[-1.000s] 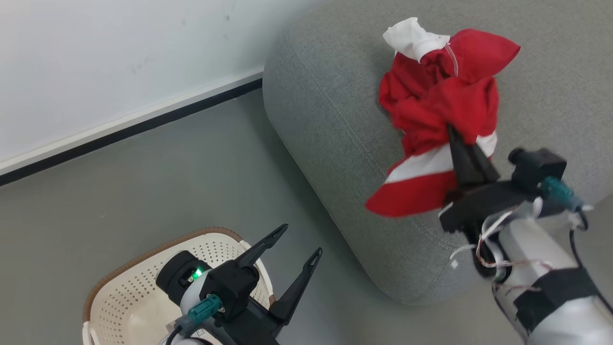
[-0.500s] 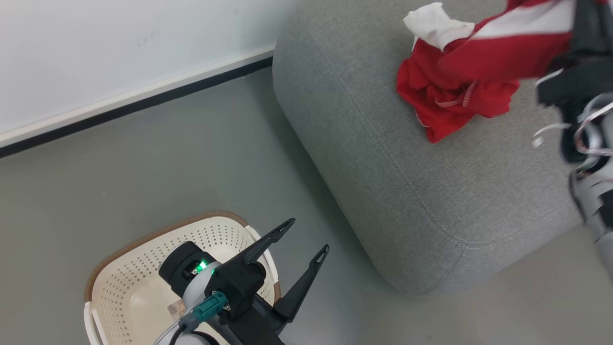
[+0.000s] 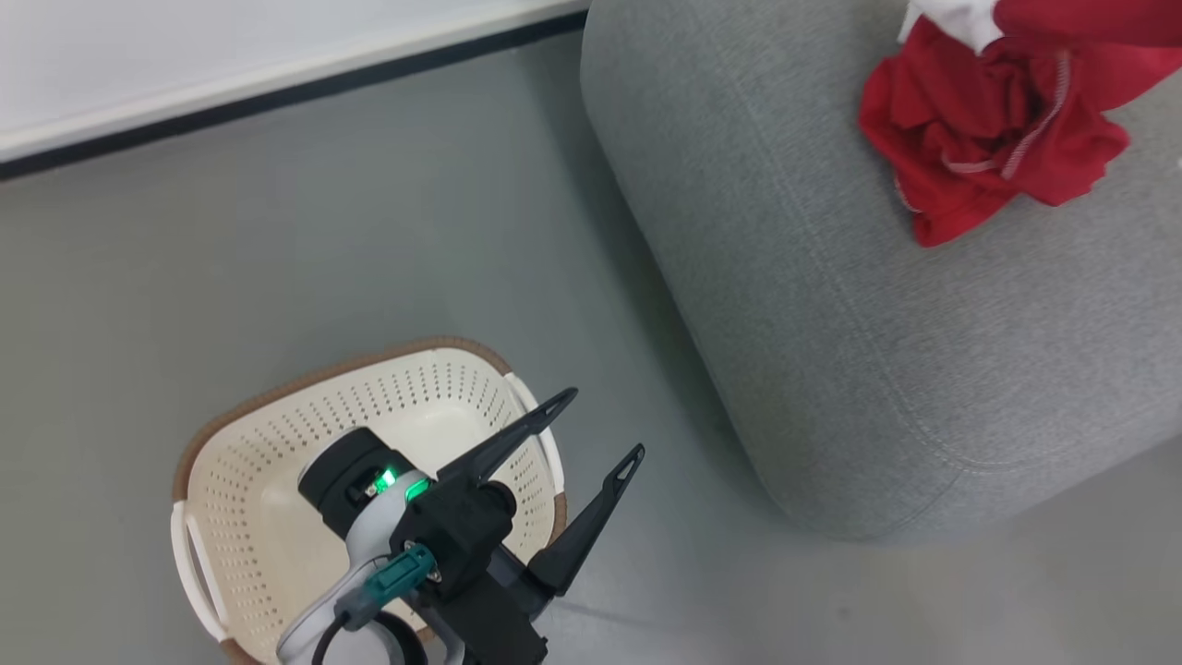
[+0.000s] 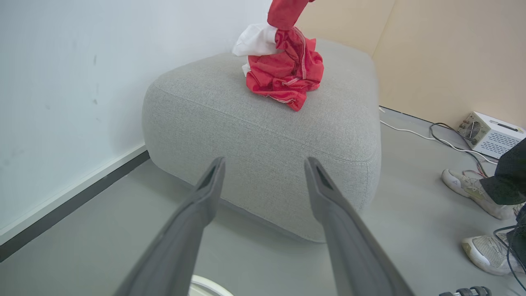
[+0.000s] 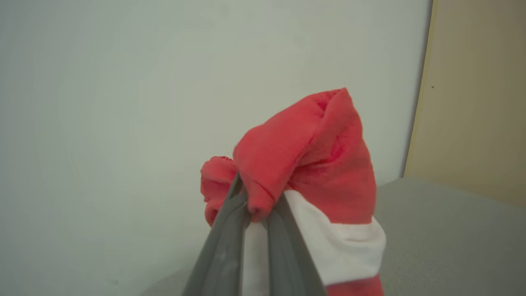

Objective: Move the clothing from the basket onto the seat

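Note:
A crumpled pile of red clothing (image 3: 988, 139) with a small white cloth piece (image 3: 951, 14) lies on top of the grey seat (image 3: 831, 323). The left wrist view shows the same clothing pile (image 4: 283, 74) on the seat (image 4: 267, 135), with a red garment end (image 4: 285, 12) hanging down onto it from above. My right gripper (image 5: 257, 205) is shut on a red garment with a white stripe (image 5: 312, 156), held up above the seat (image 5: 444, 230). My left gripper (image 3: 605, 425) hangs open and empty over the cream basket (image 3: 240, 480), whose visible floor is bare.
Grey floor lies between the basket and the seat. A white wall with a dark skirting (image 3: 277, 88) runs behind. Right of the seat are a person's shoes (image 4: 468, 191), a white box device (image 4: 493, 133) and cables (image 4: 444, 139) on the floor.
My right gripper has carried the striped red garment up and to the right, out of the head view's top right. The head camera has shifted. The left gripper stays open over the basket.

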Controlling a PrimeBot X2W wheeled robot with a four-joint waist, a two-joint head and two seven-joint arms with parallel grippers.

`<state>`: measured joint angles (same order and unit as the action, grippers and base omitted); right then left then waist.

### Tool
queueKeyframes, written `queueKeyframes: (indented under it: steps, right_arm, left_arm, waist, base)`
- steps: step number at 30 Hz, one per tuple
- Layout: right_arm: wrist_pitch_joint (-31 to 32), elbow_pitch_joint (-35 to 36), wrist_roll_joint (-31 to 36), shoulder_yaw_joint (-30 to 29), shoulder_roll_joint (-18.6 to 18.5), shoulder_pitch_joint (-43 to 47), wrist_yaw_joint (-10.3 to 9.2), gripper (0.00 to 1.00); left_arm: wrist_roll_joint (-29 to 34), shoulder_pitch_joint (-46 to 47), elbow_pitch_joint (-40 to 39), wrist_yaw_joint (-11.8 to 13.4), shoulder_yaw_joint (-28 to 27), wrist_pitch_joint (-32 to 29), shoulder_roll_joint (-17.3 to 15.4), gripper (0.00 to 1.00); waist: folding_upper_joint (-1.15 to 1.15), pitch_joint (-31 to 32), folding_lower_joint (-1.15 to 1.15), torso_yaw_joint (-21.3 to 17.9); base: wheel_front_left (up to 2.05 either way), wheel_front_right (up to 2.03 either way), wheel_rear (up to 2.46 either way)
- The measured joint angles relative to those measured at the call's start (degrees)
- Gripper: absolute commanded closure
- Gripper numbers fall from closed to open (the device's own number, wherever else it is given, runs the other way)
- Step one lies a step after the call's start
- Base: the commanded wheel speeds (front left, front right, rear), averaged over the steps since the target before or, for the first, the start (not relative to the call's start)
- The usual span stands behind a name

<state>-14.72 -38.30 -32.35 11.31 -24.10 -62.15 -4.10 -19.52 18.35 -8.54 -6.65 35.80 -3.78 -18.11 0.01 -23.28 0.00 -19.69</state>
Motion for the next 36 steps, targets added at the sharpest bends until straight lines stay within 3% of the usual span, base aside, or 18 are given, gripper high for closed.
queueKeyframes:
  steps: [14,23,24,25,26,27,36]
  right_arm:
    - [0.0,-8.4,-1.26,-2.01,-0.48,-0.43,-0.53,1.0]
    - [0.0,-12.5,-2.11,-2.27,1.77,0.91,-0.77,0.98]
    - [0.0,-12.72,-2.11,-2.27,1.79,0.91,-0.77,0.58]
    - [0.0,-12.96,-2.11,-2.27,1.79,0.9,-0.77,0.29]
    - [0.0,-13.33,-2.11,-2.27,1.79,0.87,-0.77,0.1]
    - [0.0,-13.68,-2.11,-2.27,1.79,0.87,-0.77,0.0]
    - [0.0,-15.29,-1.08,-1.62,2.4,1.2,-0.68,0.0]
  left_arm:
    - [0.2,4.19,-1.63,-0.42,-0.63,-0.22,-1.91,0.0]
    - [0.2,5.3,-0.99,-0.43,-0.8,-0.05,-2.79,0.0]
    - [0.2,5.36,-0.88,-0.43,-0.77,0.07,-2.8,0.0]
    - [0.2,5.54,-0.75,-0.43,-0.7,0.23,-2.8,0.0]
    - [0.2,5.9,-0.44,-0.43,-0.64,0.42,-2.77,0.0]
    - [0.2,6.17,-0.07,-0.43,-0.6,0.44,-2.72,0.0]
    - [-0.1,6.21,2.83,-0.48,-0.12,2.31,-2.29,0.0]
  waist:
    - [0.0,-8.62,0.01,2.83]
    - [0.0,-11.3,0.01,3.65]
    - [0.0,-11.36,0.01,3.69]
    - [0.0,-11.37,0.01,3.7]
    - [0.0,-11.33,0.01,3.7]
    - [0.0,-11.21,0.01,3.71]
    - [0.0,-8.87,0.0,3.73]
  base:
    - [0.0,0.0,0.0]
    - [0.0,0.0,0.0]
    - [0.0,0.0,0.0]
    - [0.0,0.0,0.0]
    - [0.0,0.0,0.0]
    - [0.0,0.0,0.0]
    - [0.0,0.0,0.0]
